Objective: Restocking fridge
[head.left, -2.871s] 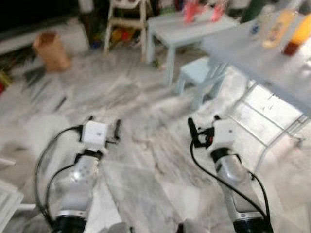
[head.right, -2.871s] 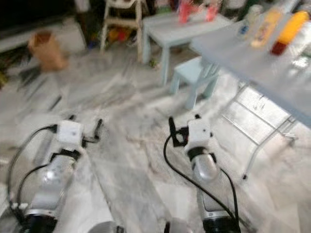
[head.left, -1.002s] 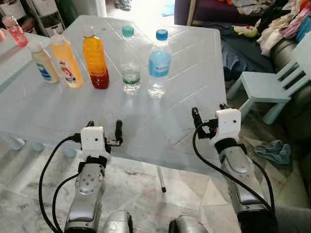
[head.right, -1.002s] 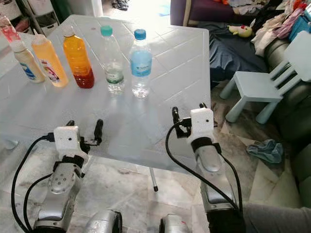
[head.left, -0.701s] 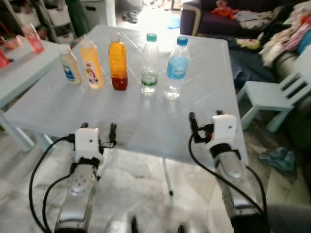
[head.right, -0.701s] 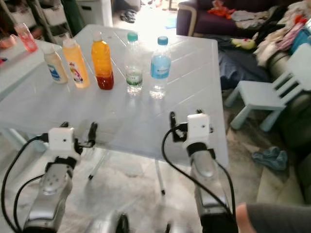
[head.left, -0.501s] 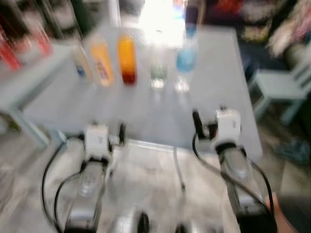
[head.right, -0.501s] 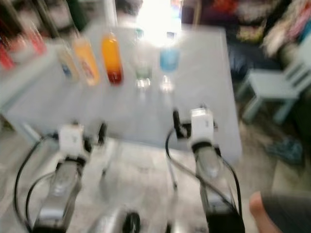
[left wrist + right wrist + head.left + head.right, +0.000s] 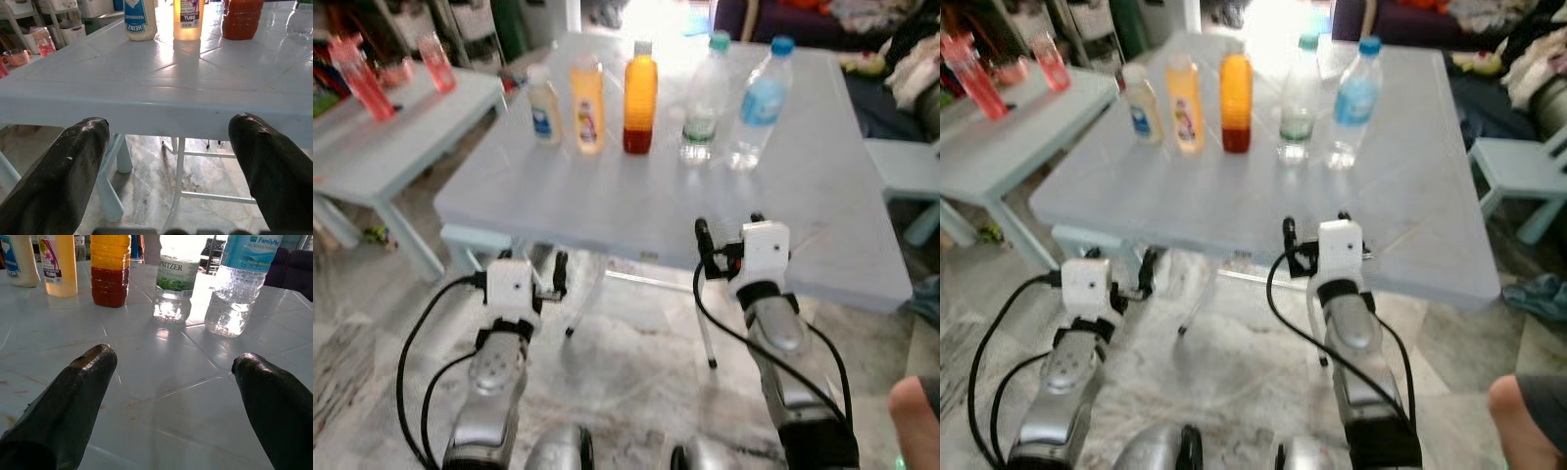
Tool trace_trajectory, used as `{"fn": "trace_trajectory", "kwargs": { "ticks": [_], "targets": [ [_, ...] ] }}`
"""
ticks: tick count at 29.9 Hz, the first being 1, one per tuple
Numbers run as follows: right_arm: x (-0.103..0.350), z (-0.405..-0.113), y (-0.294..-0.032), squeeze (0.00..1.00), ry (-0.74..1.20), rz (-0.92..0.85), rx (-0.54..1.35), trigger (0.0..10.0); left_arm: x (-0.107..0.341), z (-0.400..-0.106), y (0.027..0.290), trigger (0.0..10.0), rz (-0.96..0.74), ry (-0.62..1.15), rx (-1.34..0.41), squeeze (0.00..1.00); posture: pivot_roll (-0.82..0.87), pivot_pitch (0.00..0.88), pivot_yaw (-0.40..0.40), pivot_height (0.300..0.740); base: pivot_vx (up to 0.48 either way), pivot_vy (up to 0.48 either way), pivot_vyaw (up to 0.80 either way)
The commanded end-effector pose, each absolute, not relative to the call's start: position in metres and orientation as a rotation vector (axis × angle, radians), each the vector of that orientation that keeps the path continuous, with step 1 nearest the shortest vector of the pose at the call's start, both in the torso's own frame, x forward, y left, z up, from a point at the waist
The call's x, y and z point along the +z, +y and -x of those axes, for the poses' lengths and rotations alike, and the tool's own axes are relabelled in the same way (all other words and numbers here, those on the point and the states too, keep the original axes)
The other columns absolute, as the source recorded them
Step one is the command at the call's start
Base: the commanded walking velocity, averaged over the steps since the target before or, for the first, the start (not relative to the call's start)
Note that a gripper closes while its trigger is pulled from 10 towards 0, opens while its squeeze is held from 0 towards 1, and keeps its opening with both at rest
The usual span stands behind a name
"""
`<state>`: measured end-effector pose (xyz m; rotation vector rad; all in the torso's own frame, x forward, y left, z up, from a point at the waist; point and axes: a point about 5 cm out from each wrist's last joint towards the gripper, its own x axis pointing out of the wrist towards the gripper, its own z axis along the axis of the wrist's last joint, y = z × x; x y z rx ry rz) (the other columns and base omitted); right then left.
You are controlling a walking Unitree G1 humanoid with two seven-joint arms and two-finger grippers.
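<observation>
Five bottles stand in a row across the middle of a pale blue table [image 9: 607, 186]: a white sauce bottle [image 9: 544, 91], a yellow bottle [image 9: 587, 91], an orange juice bottle [image 9: 640, 84], a clear green-capped bottle [image 9: 702, 98] and a blue-labelled water bottle [image 9: 756, 90]. My left gripper [image 9: 530, 264] is open and empty, in front of the table's near edge and about level with it. Over the near part of the tabletop, my right gripper [image 9: 728, 227] is also open and empty. In the right wrist view, the green-capped bottle [image 9: 176, 289] and water bottle [image 9: 239, 289] stand well beyond the right gripper [image 9: 175, 354].
A second low pale table [image 9: 382, 147] with red cups [image 9: 357, 73] stands to the left. A small pale chair [image 9: 906, 166] is at the right. A person's knee [image 9: 913, 411] shows at the bottom right. The table's white legs [image 9: 587, 299] stand on marble floor.
The camera has swung from the floor to face the bottle table, and the blur has cleared. Both arms hold the same pose with fingers open.
</observation>
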<state>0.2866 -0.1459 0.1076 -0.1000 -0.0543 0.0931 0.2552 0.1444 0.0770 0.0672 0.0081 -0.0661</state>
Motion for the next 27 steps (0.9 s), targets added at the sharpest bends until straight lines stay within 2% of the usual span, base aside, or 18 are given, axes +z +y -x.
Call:
{"fn": "trace_trajectory", "kwargs": {
  "ticks": [1, 11, 16, 22, 27],
  "targets": [
    [0.108, -0.288, -0.149, 0.0, -0.056, 0.109, 0.075, 10.0, 0.081, -0.255, 0.147, 10.0, -0.07, -0.014, -0.065, 0.0, 0.09, 0.093, 0.004, 0.74, 0.0, 0.0, 0.0],
    [0.107, -0.288, -0.147, 0.0, -0.054, 0.105, 0.051, 10.0, 0.085, -0.259, 0.147, 10.0, -0.068, -0.038, -0.049, 0.0, 0.1, 0.083, -0.003, 0.74, 0.0, 0.0, 0.0],
    [0.1, -0.274, -0.147, 0.0, -0.015, 0.102, 0.069, 10.0, 0.09, -0.262, 0.16, 10.0, -0.079, -0.061, 0.0, 0.0, 0.1, 0.078, -0.014, 0.74, 0.0, 0.0, 0.0],
    [0.086, -0.249, -0.168, 0.0, 0.04, 0.147, 0.045, 10.0, 0.09, -0.261, 0.163, 10.0, -0.086, -0.064, 0.006, 0.0, 0.1, 0.054, -0.003, 0.74, 0.0, 0.0, 0.0],
    [0.09, -0.246, -0.178, 0.0, 0.021, 0.172, 0.0, 10.0, 0.088, -0.255, 0.17, 10.0, -0.091, -0.056, 0.015, 0.0, 0.08, 0.028, 0.016, 0.74, 0.0, 0.0, 0.0]
  ]
}}
